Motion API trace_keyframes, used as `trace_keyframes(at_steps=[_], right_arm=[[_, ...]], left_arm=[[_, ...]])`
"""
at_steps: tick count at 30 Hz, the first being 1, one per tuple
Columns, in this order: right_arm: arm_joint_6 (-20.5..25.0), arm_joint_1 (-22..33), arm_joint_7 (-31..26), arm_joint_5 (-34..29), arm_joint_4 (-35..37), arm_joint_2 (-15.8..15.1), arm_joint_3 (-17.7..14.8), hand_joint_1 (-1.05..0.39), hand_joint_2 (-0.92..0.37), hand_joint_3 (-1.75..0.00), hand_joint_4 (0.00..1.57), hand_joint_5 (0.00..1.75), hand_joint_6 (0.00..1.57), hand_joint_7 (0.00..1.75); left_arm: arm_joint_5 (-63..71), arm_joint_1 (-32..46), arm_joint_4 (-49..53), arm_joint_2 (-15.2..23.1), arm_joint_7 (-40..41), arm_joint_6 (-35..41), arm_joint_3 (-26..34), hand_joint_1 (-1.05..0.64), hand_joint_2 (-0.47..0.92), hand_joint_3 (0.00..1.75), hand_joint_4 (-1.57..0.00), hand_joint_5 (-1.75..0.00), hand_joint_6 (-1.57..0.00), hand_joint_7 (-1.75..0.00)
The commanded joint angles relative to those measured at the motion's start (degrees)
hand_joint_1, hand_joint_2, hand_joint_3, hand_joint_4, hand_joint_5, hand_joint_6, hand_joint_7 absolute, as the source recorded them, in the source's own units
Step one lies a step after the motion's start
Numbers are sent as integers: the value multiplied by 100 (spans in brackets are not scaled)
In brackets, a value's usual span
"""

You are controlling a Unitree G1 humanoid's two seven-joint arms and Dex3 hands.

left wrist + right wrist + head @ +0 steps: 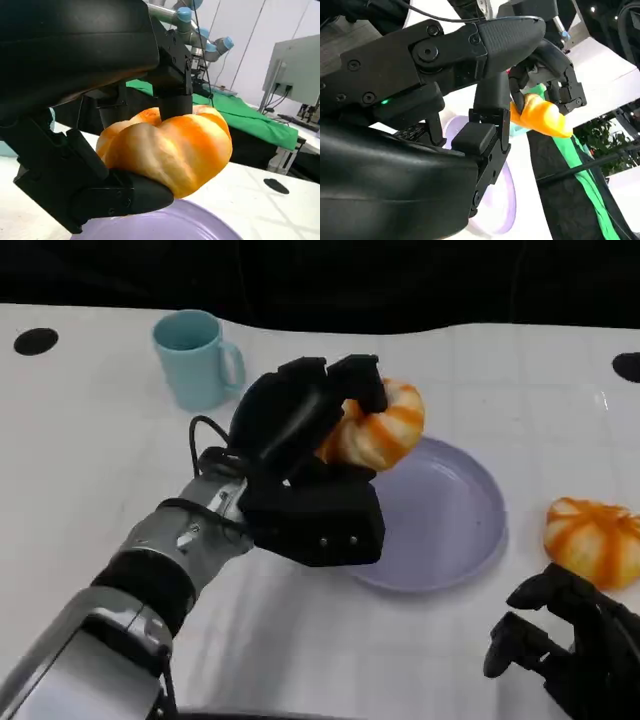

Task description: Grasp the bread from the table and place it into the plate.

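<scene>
The left hand grips the bread above the plate's far-left rim. Released here, it likely lands on the plate. The right hand rests empty, fingers loosely curled.

The left hand is raised with fingers curled in a grip; the right hand is also raised, empty.

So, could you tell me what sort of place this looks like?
Probably a robotics lab: behind the white table stand another robot arm with blue joints, a green-covered bench and a monitor.
</scene>
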Motion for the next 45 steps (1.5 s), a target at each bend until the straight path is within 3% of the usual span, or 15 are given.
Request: trace_keyframes(at_steps=[1,8,18,20,21,23,25,26,28,29,31,34,38,45], right_arm=[[-52,97,33,24,-62,9,-1,-49,-92,-23,72,156,77,109],[-118,124,50,-34,-85,18,35,-49,-92,-24,72,155,76,109],[-107,141,94,3,-89,7,38,-50,-92,-24,73,153,76,109],[-103,151,98,-4,-102,-1,37,-50,-92,-24,73,153,76,109],[-86,155,87,-6,-118,-4,38,-50,-92,-24,74,152,76,109],[-54,159,68,9,-141,0,34,-50,-92,-23,74,152,77,109],[-53,155,71,8,-142,-4,32,-50,-92,-22,74,152,77,109],[-54,152,77,7,-139,-9,31,-50,-92,-22,74,152,77,109],[-61,142,96,15,-121,-13,24,-50,-92,-23,74,152,77,109],[-60,137,94,15,-116,-16,21,-50,-92,-23,74,153,77,109],[-57,131,89,13,-113,-19,18,-50,-92,-23,74,153,77,109],[-55,131,86,11,-114,-20,19,-50,-92,-22,74,153,77,109],[-104,127,103,-4,-81,-19,5,-50,-92,-23,73,153,77,109],[-64,144,64,15,-121,-4,-9,-49,-92,-23,72,154,76,110]], left_arm=[[269,-474,284,-380,-174,254,-339,-19,52,110,-91,-175,-69,-175],[396,-660,657,-593,-149,346,-563,-21,59,91,-88,-175,-64,-175],[348,-742,899,-694,-578,503,-585,-20,61,88,-88,-175,-66,-175],[315,-792,926,-715,-885,636,-574,-24,68,57,-77,-167,-71,-136],[263,-822,931,-719,-1128,679,-545,-25,71,49,-76,-164,-73,-127],[218,-858,918,-713,-1437,742,-530,-27,81,35,-71,-141,-76,-86],[329,-901,913,-684,-1604,852,-657,-32,88,24,-67,-123,-73,-61],[377,-919,911,-673,-1671,899,-714,-40,91,28,-56,-96,-63,-39],[433,-954,909,-659,-1847,987,-794,-44,92,30,-53,-78,-59,-25],[460,-979,915,-658,-1975,1059,-831,-55,92,34,-39,-60,-47,-14],[486,-1004,910,-657,-2129,1152,-876,-64,92,38,-27,-44,-37,-6],[473,-1000,878,-651,-2176,1191,-893,-66,92,39,-24,-40,-34,-3],[585,-1055,875,-620,-2410,1367,-1029,-88,92,66,-2,-23,-15,-1],[518,-1039,703,-513,-2615,1380,-984,-94,92,71,0,-19,-14,-1]])
